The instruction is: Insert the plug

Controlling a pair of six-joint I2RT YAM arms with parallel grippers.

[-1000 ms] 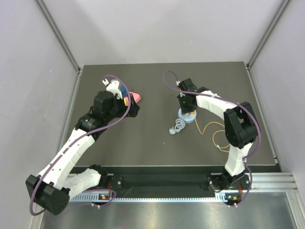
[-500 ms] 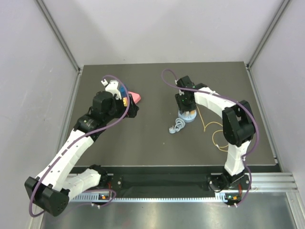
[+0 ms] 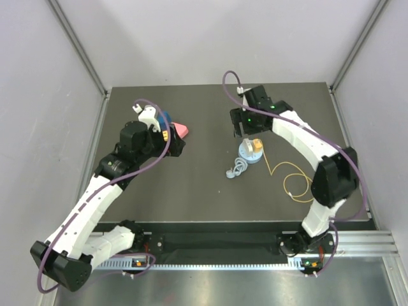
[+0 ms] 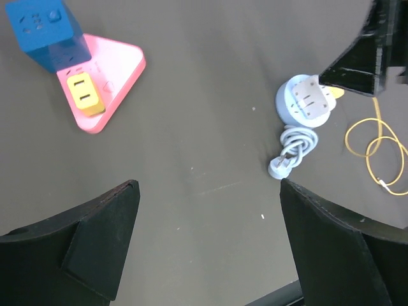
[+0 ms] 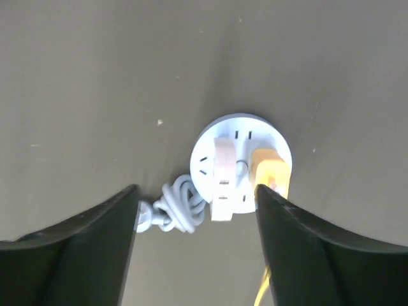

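One yellow plug [image 5: 271, 171] is shown seated on the one light-blue round socket disc [image 5: 237, 126], beside one white block [image 5: 223, 173], below the right gripper [image 5: 194, 191], whose two jaws are parted and empty; the left gripper [image 4: 207, 185] is likewise spread wide.

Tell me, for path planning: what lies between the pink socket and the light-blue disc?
Nothing: bare mat from pink socket to light-blue disc, per left wrist view.

Dark table [image 3: 191, 185] bears a pink triangular block [image 4: 118, 67], light-blue disc [image 4: 288, 109] and yellow wire [image 4: 375, 115].
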